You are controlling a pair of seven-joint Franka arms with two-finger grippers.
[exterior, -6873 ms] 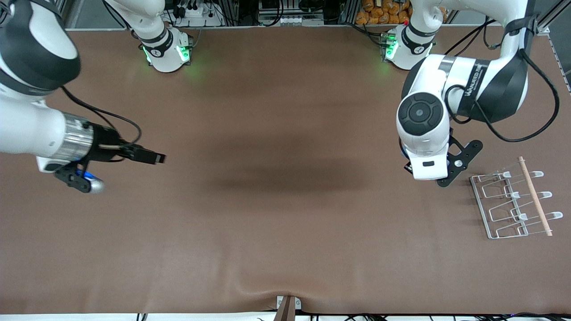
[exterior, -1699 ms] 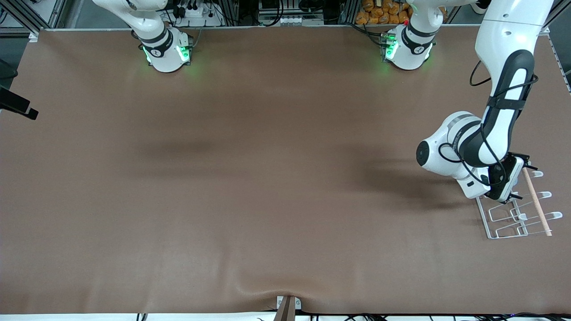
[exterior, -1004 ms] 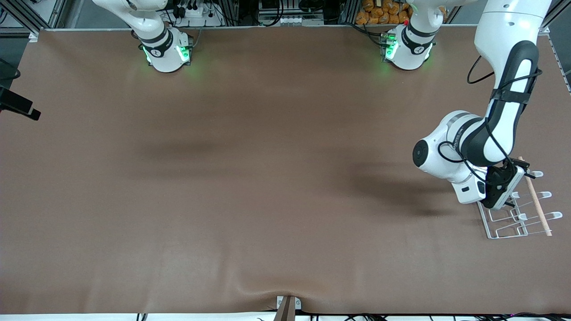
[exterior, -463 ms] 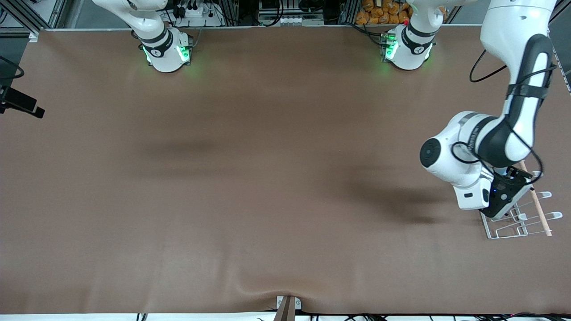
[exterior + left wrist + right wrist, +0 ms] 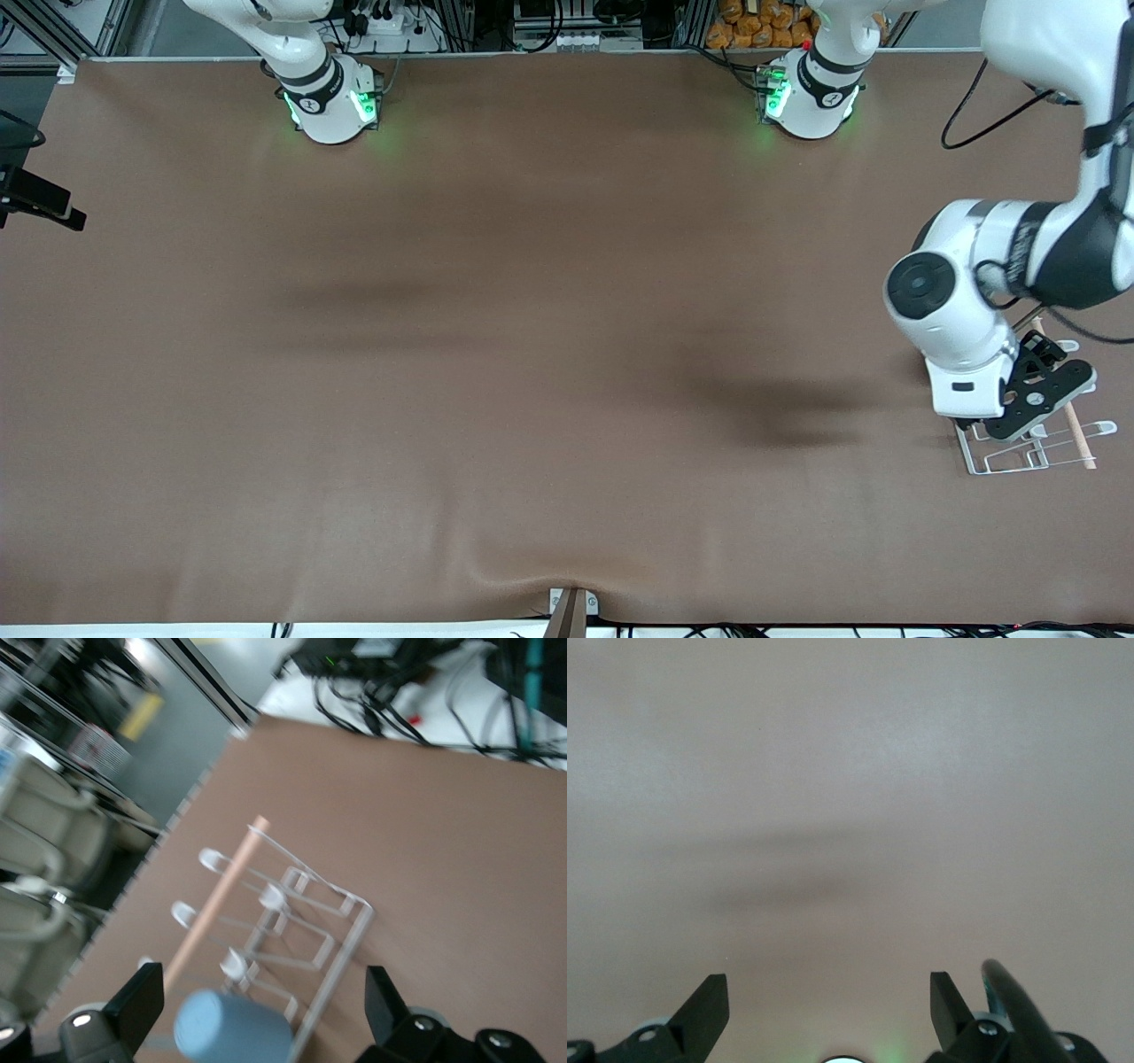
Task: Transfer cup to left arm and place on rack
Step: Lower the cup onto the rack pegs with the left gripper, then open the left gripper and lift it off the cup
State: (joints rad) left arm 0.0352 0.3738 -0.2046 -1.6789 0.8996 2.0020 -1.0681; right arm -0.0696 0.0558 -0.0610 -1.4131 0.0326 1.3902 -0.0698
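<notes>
The light-blue cup (image 5: 232,1028) shows in the left wrist view, resting at one end of the white wire rack (image 5: 344,935) beside its wooden dowel (image 5: 217,902). My left gripper (image 5: 261,974) is open above it, with a wide gap between each finger and the cup. From the front camera the left arm's hand (image 5: 966,390) covers the cup and much of the rack (image 5: 1019,459). My right gripper (image 5: 828,992) is open over bare table with nothing between its fingers. Only its black tip (image 5: 64,215) shows at the right arm's end of the table.
The rack stands close to the table's edge (image 5: 182,811) at the left arm's end. Cables and equipment lie past that edge. Brown mat (image 5: 532,354) covers the wide middle of the table.
The left arm's hand has shifted over the rack toward the front camera and the left arm's end of the table. The right arm has risen and moved out toward its own end of the table.
</notes>
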